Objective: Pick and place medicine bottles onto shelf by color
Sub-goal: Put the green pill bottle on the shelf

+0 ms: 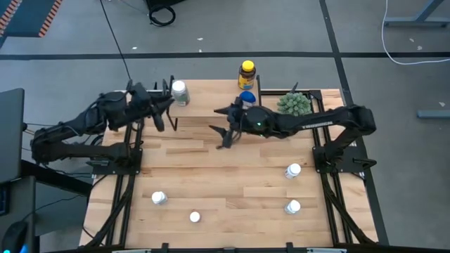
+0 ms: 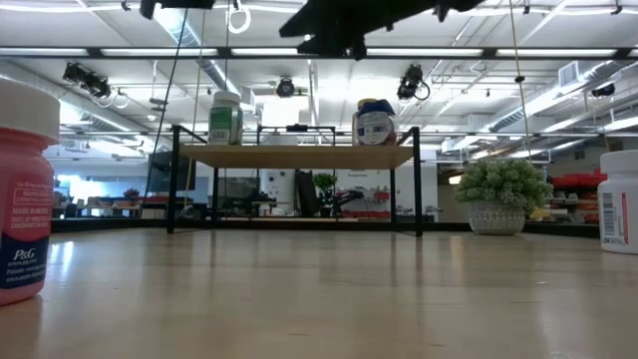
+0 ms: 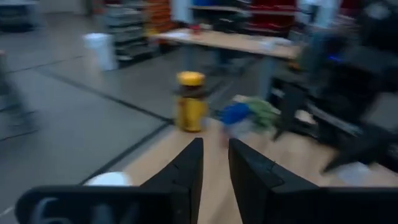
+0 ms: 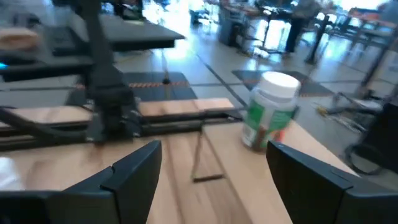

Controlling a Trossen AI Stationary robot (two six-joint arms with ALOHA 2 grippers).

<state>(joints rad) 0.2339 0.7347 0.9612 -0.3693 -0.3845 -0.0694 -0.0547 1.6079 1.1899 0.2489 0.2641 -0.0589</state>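
Observation:
The shelf [image 1: 204, 105] [image 2: 299, 157] stands at the table's far side. On its left end stands a white-capped, green-labelled bottle [image 1: 178, 91] [image 2: 226, 118] [image 4: 270, 112]. A blue-lidded bottle [image 1: 247, 97] [image 2: 375, 122] stands on its right end. An amber bottle with a yellow cap [image 1: 247, 74] [image 3: 190, 102] stands just beyond that. My left gripper [image 1: 167, 107] [image 3: 215, 146] hovers beside the white-capped bottle, its fingers a narrow gap apart with nothing between them. My right gripper [image 1: 220, 128] [image 4: 214, 152] hangs wide open over the shelf's middle, pointing at the same bottle.
A green potted plant [image 1: 294, 104] [image 2: 503, 194] sits right of the shelf. Several white-capped bottles stand on the near half of the table [image 1: 292, 171] [image 1: 292, 206] [image 1: 159, 198] [image 1: 195, 217]. One is pink-labelled [image 2: 25, 189].

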